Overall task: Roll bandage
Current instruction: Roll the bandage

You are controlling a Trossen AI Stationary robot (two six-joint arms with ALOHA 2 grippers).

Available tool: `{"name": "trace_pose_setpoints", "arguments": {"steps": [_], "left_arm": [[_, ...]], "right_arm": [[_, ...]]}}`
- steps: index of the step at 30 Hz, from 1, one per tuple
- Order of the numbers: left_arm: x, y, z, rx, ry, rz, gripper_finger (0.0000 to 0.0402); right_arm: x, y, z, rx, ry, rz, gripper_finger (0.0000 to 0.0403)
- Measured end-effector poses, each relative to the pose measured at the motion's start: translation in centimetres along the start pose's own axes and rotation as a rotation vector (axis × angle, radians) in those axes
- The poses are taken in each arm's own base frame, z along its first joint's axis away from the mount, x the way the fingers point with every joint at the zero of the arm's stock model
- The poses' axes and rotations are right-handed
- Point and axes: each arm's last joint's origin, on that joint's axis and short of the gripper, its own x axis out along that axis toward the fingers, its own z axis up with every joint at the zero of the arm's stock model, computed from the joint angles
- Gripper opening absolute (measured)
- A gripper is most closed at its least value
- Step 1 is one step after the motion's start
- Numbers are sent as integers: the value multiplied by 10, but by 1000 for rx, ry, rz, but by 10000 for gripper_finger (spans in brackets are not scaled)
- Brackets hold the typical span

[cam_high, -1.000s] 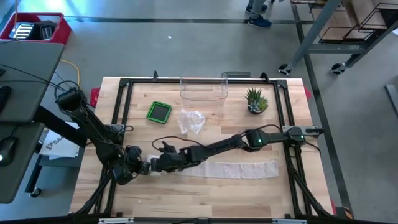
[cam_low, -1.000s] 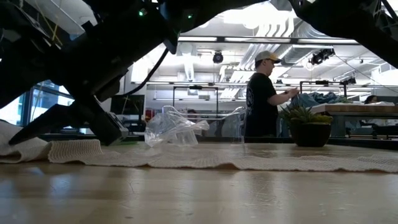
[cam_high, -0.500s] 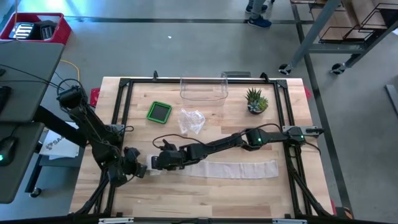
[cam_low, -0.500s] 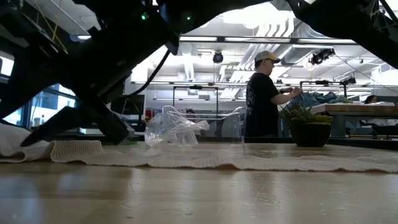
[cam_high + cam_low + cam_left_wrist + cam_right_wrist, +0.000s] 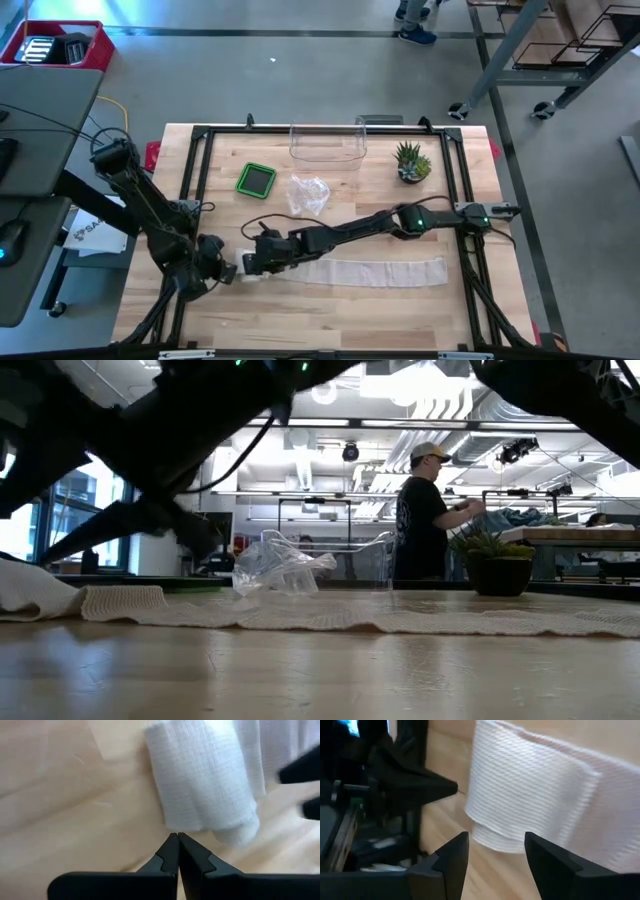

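A white mesh bandage (image 5: pixel 380 271) lies flat along the table's near half. Its left end is wound into a short roll (image 5: pixel 205 785) that rests on the wood. My left gripper (image 5: pixel 177 839) is shut, and its tips stand just short of the roll's near-left edge; I cannot tell whether they touch it. My right gripper (image 5: pixel 492 847) is open. It reaches in from the table's right and hovers over the roll (image 5: pixel 520 795), fingers apart and clear of it. In the low view its dark fingers (image 5: pixel 120 530) hang above the bandage (image 5: pixel 300 612).
At the table's far side are a green square box (image 5: pixel 256 179), a crumpled clear bag (image 5: pixel 308 193), a clear plastic bin (image 5: pixel 328 145) and a potted plant (image 5: pixel 412 162). A person (image 5: pixel 425 510) stands in the room behind. Bare wood lies near the front edge.
My right gripper has risen off the bandage's rolled end and now hangs clear above it, still open. The bandage has stayed where it was on the table.
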Motion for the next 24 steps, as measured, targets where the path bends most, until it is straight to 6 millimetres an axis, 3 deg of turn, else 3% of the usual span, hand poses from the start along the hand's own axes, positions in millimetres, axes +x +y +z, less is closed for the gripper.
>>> {"name": "trace_pose_setpoints", "arguments": {"steps": [13,19,24], "left_arm": [[9,-14,11,-116,1,-28,0],[11,-15,12,-126,3,-14,0],[2,-20,12,-110,-5,41,0]], "right_arm": [[-81,3,21,-295,-1,-422,186],[-109,-7,12,-409,44,-653,186],[-134,-13,2,-489,58,-828,185]]}}
